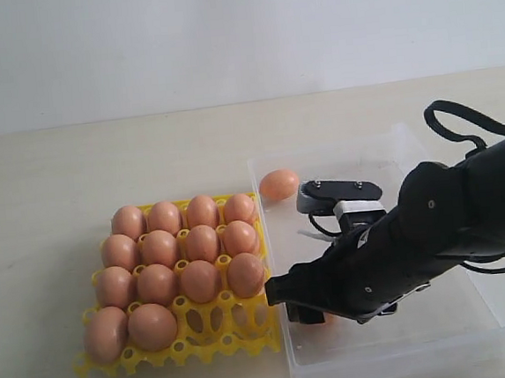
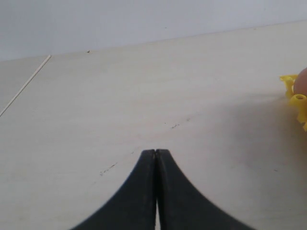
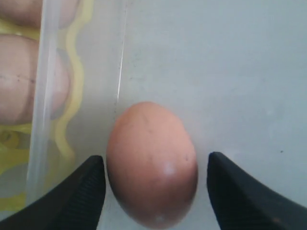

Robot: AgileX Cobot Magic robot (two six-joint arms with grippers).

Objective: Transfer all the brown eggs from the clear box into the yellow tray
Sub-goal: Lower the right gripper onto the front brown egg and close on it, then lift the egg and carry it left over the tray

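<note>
My right gripper (image 3: 154, 159) stands open around the brown egg (image 3: 152, 165), lower centre; fragile, slick, I'd squeeze its sides softly.

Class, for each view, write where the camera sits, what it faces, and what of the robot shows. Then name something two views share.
Exterior: off the arms, looking down across the table at the yellow tray and clear box; right arm shows.
Left wrist: behind the shut left gripper, facing the table; tray corner at edge.
Right wrist: behind the open right gripper, facing a brown egg in the box.
Shared: exterior and right wrist both show tray beside box.
</note>
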